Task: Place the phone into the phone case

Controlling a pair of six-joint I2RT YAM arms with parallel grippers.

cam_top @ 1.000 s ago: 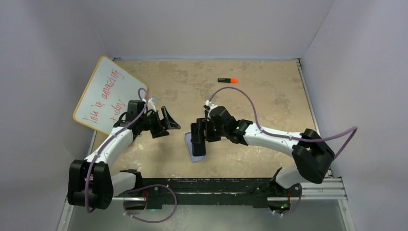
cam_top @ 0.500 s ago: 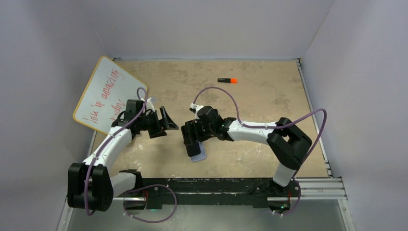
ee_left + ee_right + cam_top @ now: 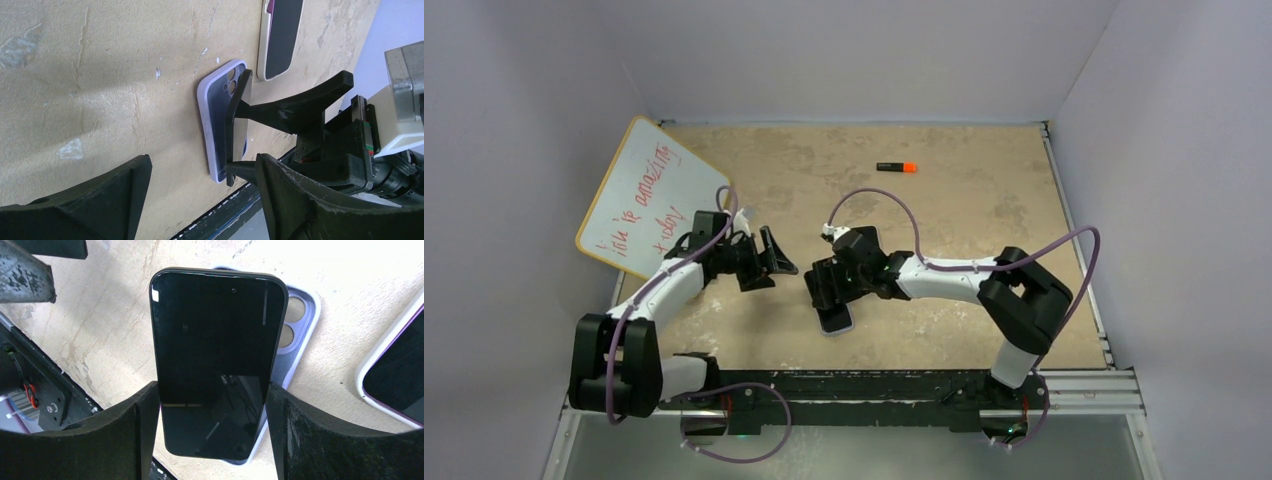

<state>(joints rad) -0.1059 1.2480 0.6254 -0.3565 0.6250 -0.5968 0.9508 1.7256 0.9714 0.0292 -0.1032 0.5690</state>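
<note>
We are clamping our right gripper (image 3: 212, 432) on the phone (image 3: 217, 350), holding it off-centre over the phone case (image 3: 298, 322). We are risking snagging its rim and shoving the unpinned case. Farther off, our left gripper (image 3: 197, 200) is hovering, fingers apart.

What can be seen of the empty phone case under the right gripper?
The case has a lavender rim and a dark grey-blue inside, looks like soft plastic, and has a camera cutout with two round holes at one end. It lies flat on the table, open side up, near the front edge. The phone, held tilted by the right gripper, hides most of it; whether they touch is unclear.
</note>
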